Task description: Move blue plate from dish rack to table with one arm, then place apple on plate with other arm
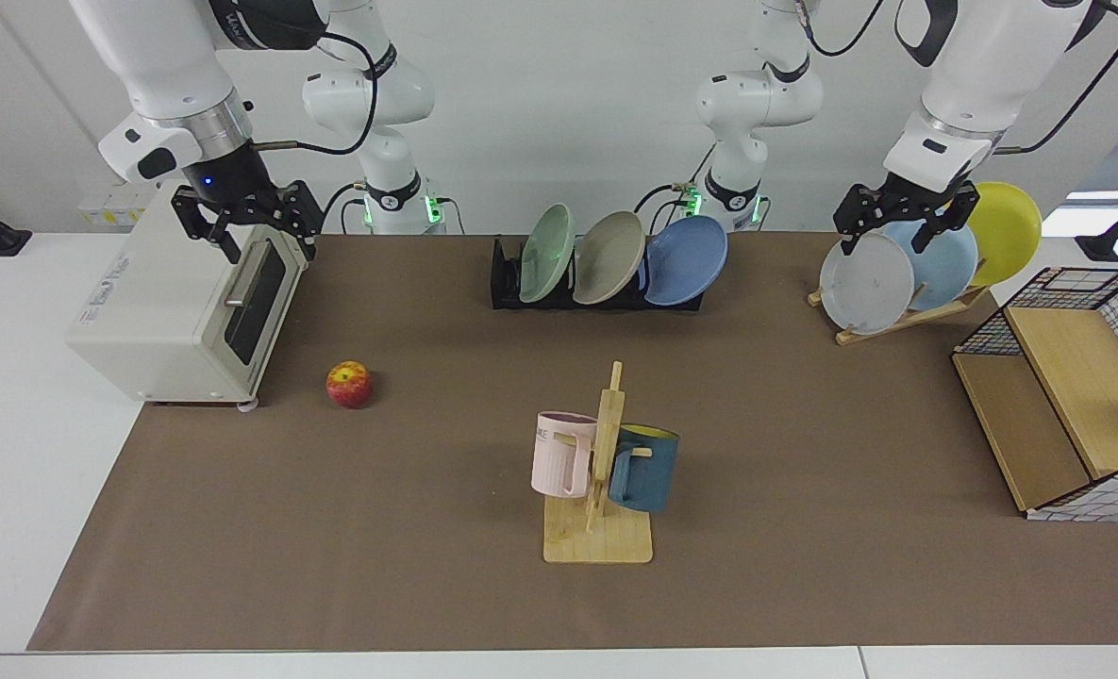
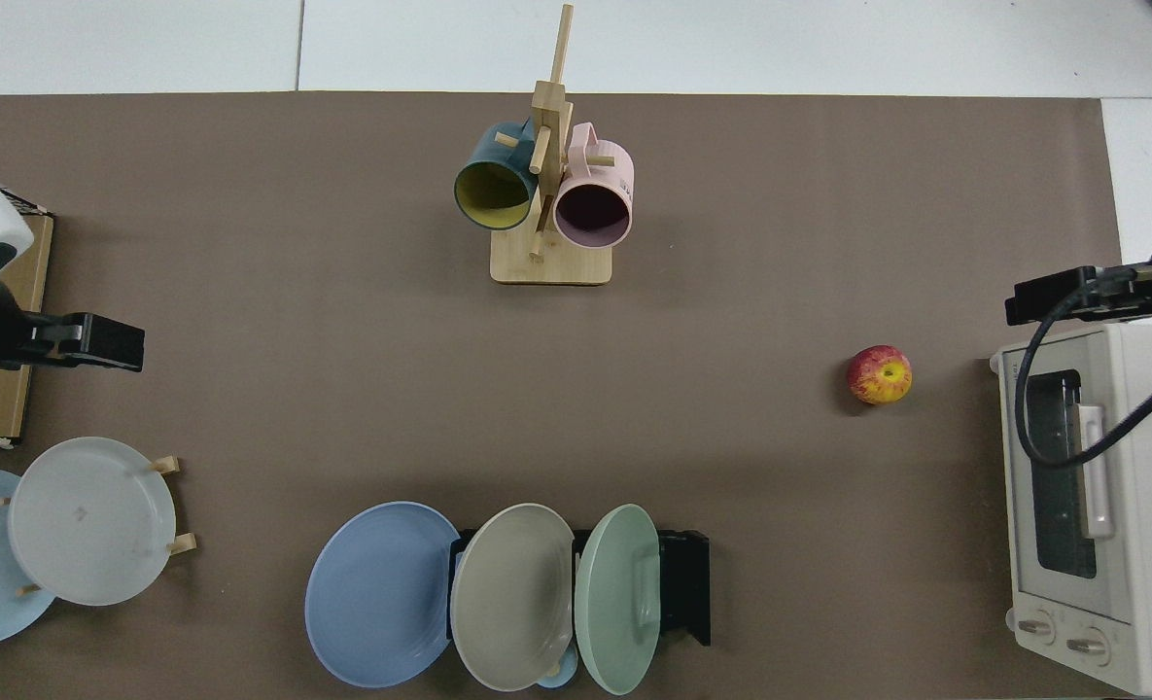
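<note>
The blue plate [image 1: 686,259] [image 2: 381,593] stands tilted at one end of the black dish rack [image 1: 507,283] [image 2: 687,583], beside a beige and a green plate. On the brown mat of the table [image 1: 426,528] lies the red-and-yellow apple [image 1: 349,384] [image 2: 880,374], close to the toaster oven. My right gripper [image 1: 271,250] [image 2: 1047,299] hangs open over the oven's top front edge, holding nothing. My left gripper [image 1: 901,236] [image 2: 109,342] hangs open high in front of the wooden plate stand, also with nothing in it. Both are well away from the blue plate and the apple.
A white toaster oven [image 1: 172,311] sits at the facing view's left. A wooden mug tree [image 1: 601,471] with a pink and a dark blue mug stands mid-table. A wooden stand [image 1: 898,316] holds grey, pale blue and yellow plates. A wire-and-wood shelf [image 1: 1059,396] stands at the right edge.
</note>
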`<state>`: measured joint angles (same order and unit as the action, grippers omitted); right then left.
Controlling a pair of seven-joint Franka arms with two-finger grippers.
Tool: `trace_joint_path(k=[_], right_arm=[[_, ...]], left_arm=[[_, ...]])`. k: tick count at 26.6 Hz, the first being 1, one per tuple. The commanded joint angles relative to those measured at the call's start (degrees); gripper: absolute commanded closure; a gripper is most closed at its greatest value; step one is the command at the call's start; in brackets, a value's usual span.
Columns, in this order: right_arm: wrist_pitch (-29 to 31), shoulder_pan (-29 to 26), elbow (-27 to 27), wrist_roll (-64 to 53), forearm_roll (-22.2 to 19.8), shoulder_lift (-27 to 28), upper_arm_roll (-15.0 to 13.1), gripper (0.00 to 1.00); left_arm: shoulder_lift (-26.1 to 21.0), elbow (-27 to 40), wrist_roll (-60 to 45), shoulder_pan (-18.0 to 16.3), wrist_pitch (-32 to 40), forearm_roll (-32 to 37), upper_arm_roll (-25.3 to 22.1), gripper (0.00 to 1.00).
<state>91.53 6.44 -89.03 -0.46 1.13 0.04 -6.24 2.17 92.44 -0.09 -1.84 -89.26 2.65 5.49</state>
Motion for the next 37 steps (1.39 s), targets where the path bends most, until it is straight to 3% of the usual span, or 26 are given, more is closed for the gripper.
trace_joint_path(k=[1, 10, 15, 21, 29, 32, 37], right_arm=[[0.05, -0.81, 0.0, 0.9, 0.36, -0.04, 0.61, 0.0], [0.05, -0.81, 0.0, 0.9, 0.36, -0.04, 0.61, 0.0], [0.05, -0.81, 0.0, 0.9, 0.36, -0.04, 0.61, 0.0], [0.05, -0.81, 0.0, 0.9, 0.36, -0.04, 0.61, 0.0], [0.05, -0.81, 0.0, 0.9, 0.36, -0.04, 0.61, 0.0], [0.05, -0.81, 0.0, 0.9, 0.36, -0.04, 0.61, 0.0], [0.05, -0.81, 0.0, 0.9, 0.36, -0.04, 0.61, 0.0]], left_arm=[[1.52, 1.86, 0.27, 0.17, -0.39, -0.98, -0.22, 0.0], [2.13, 2.83, 0.36, 0.25, -0.39, -0.98, -0.13, 0.0], [4.68, 7.47, -1.39, 0.52, -2.93, 0.77, 0.75, 0.0], [10.74, 16.7, -11.05, 2.27, -6.27, 7.45, 5.57, 0.0], [21.37, 35.85, -26.35, 2.36, -12.76, 11.42, 17.52, 0.01], [26.29, 43.24, -28.29, 3.5, -16.72, 11.15, 18.59, 0.01], [27.62, 49.59, -35.32, 4.91, -22.44, 11.24, 20.96, 0.01]])
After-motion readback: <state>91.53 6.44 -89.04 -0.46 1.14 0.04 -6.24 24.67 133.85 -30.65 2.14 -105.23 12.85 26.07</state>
